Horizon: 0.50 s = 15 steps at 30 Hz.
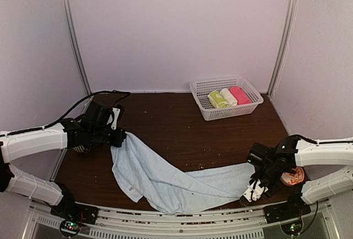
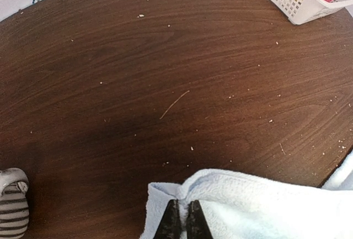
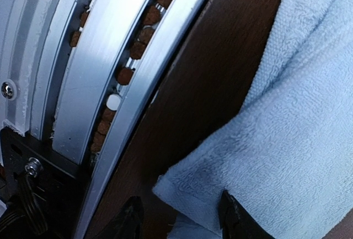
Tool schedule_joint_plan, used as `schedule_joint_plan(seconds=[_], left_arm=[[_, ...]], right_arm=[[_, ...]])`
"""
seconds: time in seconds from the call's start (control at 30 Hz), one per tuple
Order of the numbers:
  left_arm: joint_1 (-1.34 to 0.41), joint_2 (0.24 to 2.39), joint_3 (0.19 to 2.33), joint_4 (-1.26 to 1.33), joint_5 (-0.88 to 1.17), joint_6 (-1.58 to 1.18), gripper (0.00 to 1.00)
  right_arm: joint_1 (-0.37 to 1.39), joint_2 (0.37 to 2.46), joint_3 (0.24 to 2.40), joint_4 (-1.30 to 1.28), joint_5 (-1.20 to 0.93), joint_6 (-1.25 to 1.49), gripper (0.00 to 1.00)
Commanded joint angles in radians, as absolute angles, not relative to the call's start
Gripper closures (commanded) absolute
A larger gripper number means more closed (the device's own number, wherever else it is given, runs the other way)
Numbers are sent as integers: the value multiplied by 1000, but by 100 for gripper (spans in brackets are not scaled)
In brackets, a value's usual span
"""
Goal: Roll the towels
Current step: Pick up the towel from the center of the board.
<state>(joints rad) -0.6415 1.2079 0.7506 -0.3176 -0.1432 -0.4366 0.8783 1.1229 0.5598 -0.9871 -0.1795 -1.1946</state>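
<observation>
Left wrist view: left jaws pinch a corner of the pale blue towel [image 2: 259, 206]; right wrist view: right jaws, wide, straddle another corner at the bench [image 3: 209, 84] edge, where a shallow bite could slip.

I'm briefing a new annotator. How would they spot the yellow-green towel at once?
Find the white plastic basket at the far right of the dark wooden table. Three rolls lie side by side in it. The yellow-green towel is the leftmost, marked with white, next to a cream roll and a pink roll.
</observation>
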Motion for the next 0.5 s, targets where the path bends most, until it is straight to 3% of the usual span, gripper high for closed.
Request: schedule_joint_plan(seconds=[0.0, 0.27, 0.33, 0.47], left_arm=[[-641, 1213, 784, -314, -168, -434, 100], [-641, 1206, 782, -324, -177, -435, 100], [-640, 1207, 782, -324, -180, -436, 100], [-641, 1209, 782, -322, -179, -436, 100]], right_arm=[[910, 1143, 540, -929, -123, -1191, 51], [947, 1164, 510, -858, -129, -1152, 56], [947, 1168, 514, -837, -148, -1127, 63], [947, 1162, 542, -834, -167, -1090, 90]])
